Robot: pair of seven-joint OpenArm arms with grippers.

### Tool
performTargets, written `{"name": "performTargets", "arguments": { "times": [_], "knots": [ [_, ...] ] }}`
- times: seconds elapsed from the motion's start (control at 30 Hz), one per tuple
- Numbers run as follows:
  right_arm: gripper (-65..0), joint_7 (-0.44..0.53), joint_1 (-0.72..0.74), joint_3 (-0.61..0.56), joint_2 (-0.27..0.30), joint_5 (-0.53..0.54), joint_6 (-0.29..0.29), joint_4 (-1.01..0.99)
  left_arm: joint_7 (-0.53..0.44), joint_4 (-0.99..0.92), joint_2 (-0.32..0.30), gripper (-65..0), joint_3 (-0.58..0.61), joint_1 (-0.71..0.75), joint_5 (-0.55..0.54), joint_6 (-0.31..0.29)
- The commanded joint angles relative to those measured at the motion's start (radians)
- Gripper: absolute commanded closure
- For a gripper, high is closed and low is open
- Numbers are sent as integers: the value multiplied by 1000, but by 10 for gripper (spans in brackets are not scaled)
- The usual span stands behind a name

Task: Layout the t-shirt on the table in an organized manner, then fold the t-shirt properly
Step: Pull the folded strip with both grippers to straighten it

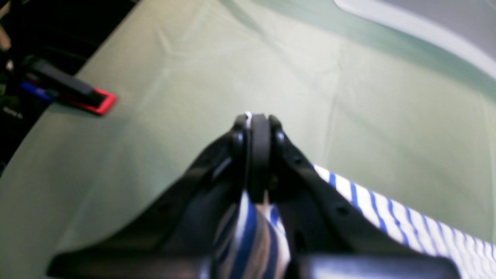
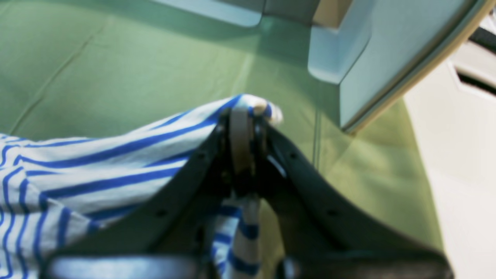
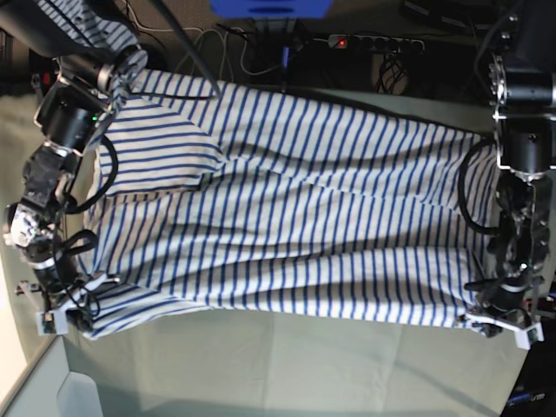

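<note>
No text, label, brand or number can be read in any of the three views. In the left wrist view a small pale marking [image 1: 7,112] sits on the dark equipment at the left edge beside the desk [image 1: 240,69], but it is too blurred to make out.

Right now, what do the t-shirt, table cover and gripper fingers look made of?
t-shirt: soft thin knit, likely cotton; it drapes and bunches where pinched. table: matte pale green woven cloth, faint crease lines. Fingers of left gripper and right gripper: matte black, probably moulded plastic; pad material unclear in the blur.
</note>
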Motion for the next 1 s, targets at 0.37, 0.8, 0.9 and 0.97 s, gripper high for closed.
{"name": "performTargets", "arguments": {
  "times": [0.37, 0.8, 0.9, 0.97],
  "knots": [
    [0, 40, -251, -2, -67, 19, 14, 250, -28, 21, -20, 0, -75, 65, -2, -5],
    [0, 40, -561, 31, -93, 154, 14, 435, 37, 272, -23, 0, -233, 344, -4, -5],
    [0, 44, -639, 26, -93, 160, 14, 439, 103, 297, -18, 0, -298, 381, -4, -5],
    [0, 78, -668, 26, -96, 162, 14, 436, 136, 298, -18, 0, -324, 396, -4, -5]
  ]
}}
